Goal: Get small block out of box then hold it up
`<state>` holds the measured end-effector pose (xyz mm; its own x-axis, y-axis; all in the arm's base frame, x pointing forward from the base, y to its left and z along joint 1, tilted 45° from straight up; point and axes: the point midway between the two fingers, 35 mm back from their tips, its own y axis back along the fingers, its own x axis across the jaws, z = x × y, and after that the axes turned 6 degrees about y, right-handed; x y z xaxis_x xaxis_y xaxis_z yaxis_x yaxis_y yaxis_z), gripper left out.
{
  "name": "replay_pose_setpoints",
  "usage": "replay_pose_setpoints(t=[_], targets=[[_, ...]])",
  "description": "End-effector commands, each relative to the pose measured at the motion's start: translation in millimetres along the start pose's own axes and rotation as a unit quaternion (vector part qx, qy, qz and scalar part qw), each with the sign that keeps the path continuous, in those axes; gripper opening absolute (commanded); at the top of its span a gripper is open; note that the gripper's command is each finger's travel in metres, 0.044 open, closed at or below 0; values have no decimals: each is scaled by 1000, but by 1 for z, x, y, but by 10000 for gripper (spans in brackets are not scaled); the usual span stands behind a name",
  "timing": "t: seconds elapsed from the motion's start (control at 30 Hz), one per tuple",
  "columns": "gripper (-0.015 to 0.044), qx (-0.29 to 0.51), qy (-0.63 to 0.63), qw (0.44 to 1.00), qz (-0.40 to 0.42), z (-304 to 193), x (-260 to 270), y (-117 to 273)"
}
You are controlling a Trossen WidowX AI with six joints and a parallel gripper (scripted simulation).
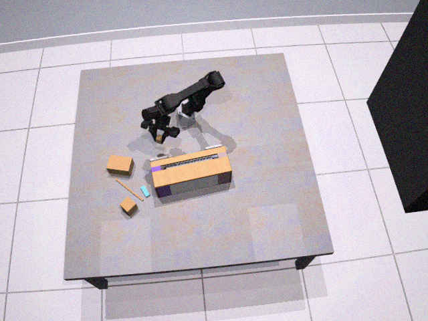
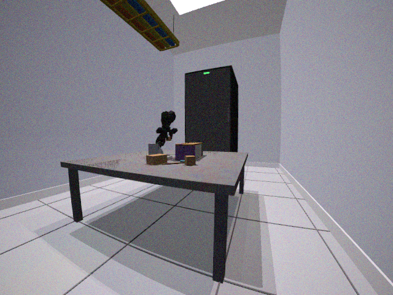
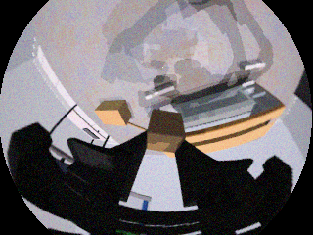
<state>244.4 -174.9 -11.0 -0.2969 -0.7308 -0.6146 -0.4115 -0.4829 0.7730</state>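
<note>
A small orange-brown block (image 1: 158, 138) (image 2: 169, 138) (image 3: 165, 131) is held between the fingertips of my gripper (image 1: 159, 139) (image 2: 168, 138) (image 3: 165, 137). The gripper is shut on it and holds it up in the air, above the height of the box in the exterior view. The clear-fronted box (image 1: 193, 172) (image 2: 185, 151) (image 3: 230, 133) stands upright on the table (image 1: 207, 238) (image 2: 152, 174). It has an orange top with a long slot and a purple end. The block and gripper are outside the box, apart from it.
A larger orange block (image 1: 120, 164) (image 2: 156, 158) (image 3: 112, 113) lies left of the box. A thin orange stick (image 1: 129, 189), a cyan piece (image 1: 145, 191) and an orange cube (image 1: 128, 206) (image 2: 190, 160) lie near the box's purple end.
</note>
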Motion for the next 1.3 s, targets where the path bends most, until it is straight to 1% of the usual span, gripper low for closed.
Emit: replay_pose_setpoints(t=[0.0,1.27], targets=[[0,3,-39,999,16,9,-3,11],[0,4,-45,999,19,10,-3,13]])
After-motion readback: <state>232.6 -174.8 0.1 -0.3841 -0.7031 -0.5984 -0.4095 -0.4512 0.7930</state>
